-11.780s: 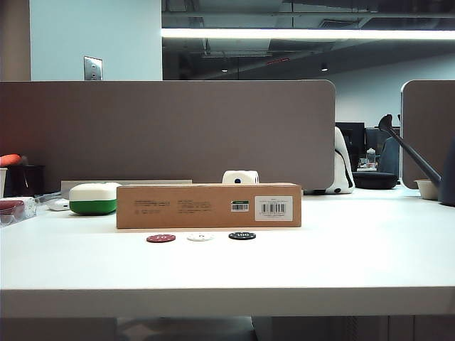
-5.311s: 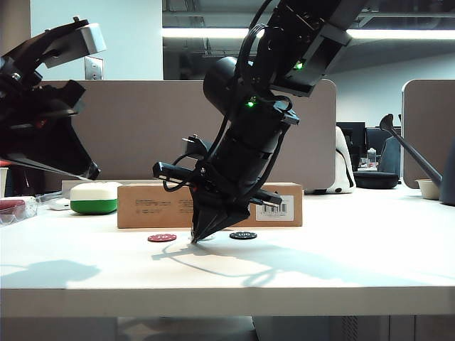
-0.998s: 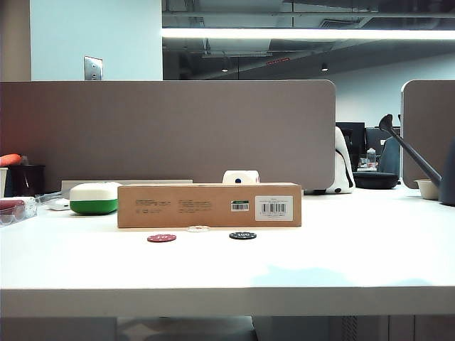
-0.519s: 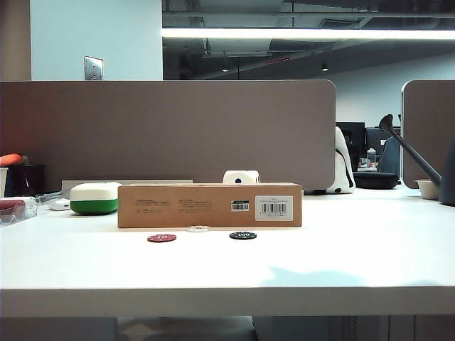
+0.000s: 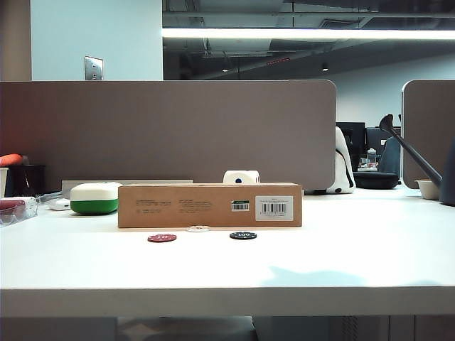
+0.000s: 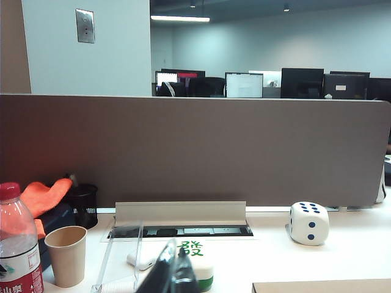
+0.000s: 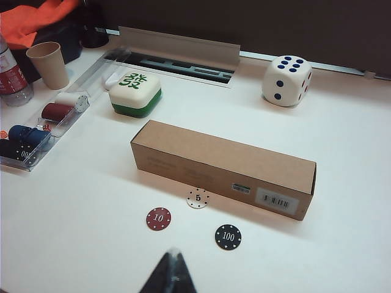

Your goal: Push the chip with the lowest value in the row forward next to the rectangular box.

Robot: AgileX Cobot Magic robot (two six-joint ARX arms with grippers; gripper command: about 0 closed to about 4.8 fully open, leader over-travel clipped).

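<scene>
The white worktop (image 5: 370,263) carries everything, with a brown partition along its far edge. The rectangular box (image 7: 223,166) lies lengthwise near the middle of the worktop, its barcode label facing the near edge. Beyond it, toward the far edge, sit a white-and-green case (image 7: 135,93) with a green character on top and a large white die (image 7: 286,80) with blue pips. A clear tray of stacked chips (image 7: 36,131) runs along the left edge, with a paper cup (image 7: 50,63) and a bottle (image 6: 17,247) past it.

The chip (image 7: 197,198), white and marked 5, lies just beside the box's near face, ahead of its neighbours. The dark red chip (image 7: 159,218) marked 10 and the black chip (image 7: 228,237) marked 100 lie nearer the near edge, apart from the box.

The right tool (image 7: 171,270) hangs over the near edge with its tips pressed together, empty. The left tool (image 6: 172,268) is raised over the left part of the worktop, also clenched on nothing.
</scene>
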